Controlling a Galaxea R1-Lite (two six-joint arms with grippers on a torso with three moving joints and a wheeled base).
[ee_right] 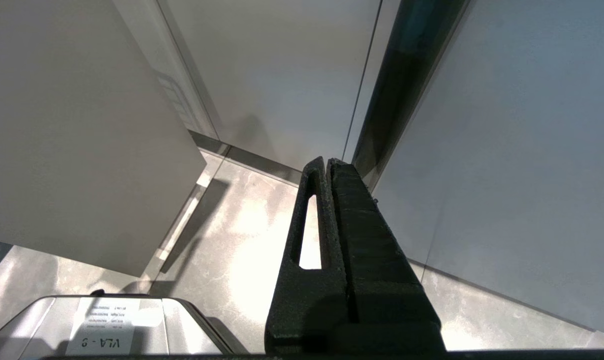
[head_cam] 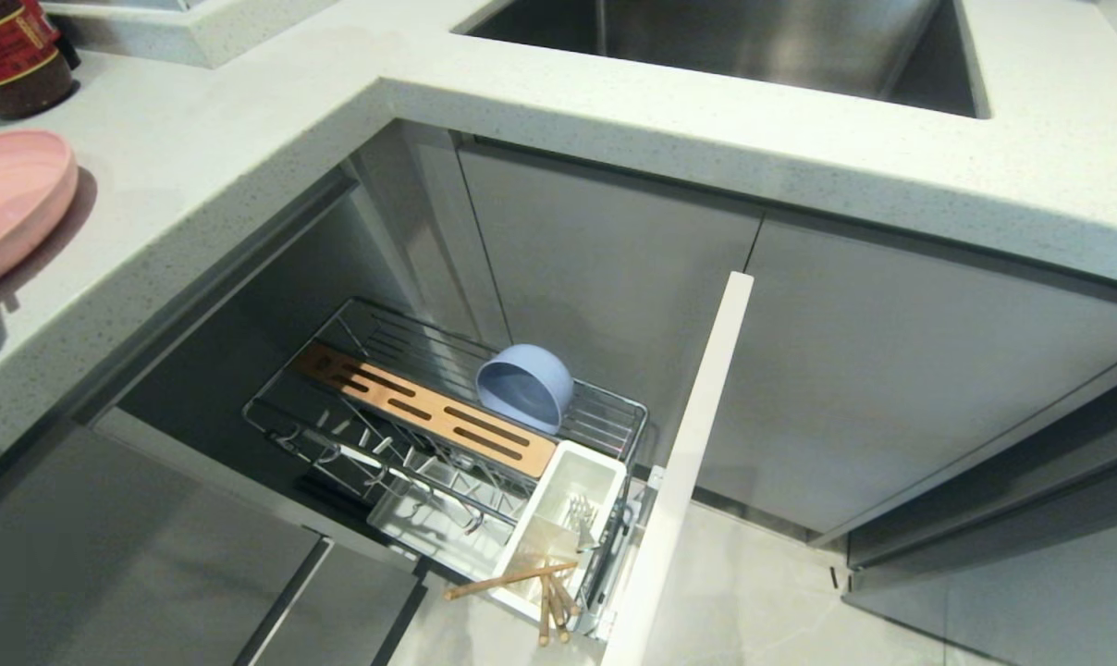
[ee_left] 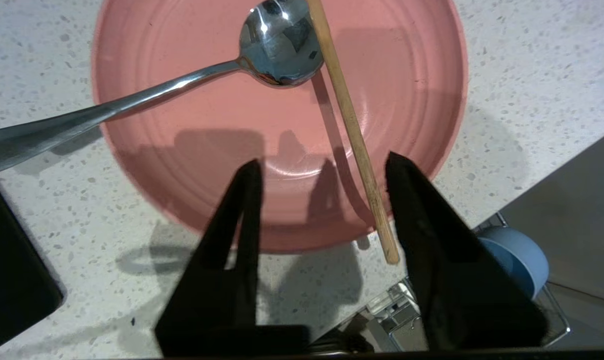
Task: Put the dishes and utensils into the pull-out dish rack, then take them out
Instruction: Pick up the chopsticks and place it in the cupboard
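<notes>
At the far left of the head view, the salmon-pink plate (head_cam: 8,199) lies flat on the speckled stone counter (head_cam: 198,157). In the left wrist view the left gripper (ee_left: 322,165) hangs over that plate with its black tapered fingers (ee_left: 242,220) spread apart, grasping nothing. A polished metal spoon (ee_left: 277,45) rests its bowl on the matte, ringed plate, and one slim wooden chopstick (ee_left: 354,137) lies across it just beside the spoon, its end past the rim. At lower centre of the head view, the chrome wire dish rack (head_cam: 605,421) holds the pale blue bowl (head_cam: 524,387) tipped on its side; more chopsticks (head_cam: 540,592) lean from the white cutlery cup (head_cam: 568,499). The right gripper (ee_right: 327,162) is clenched on nothing, near grey cabinet fronts.
</notes>
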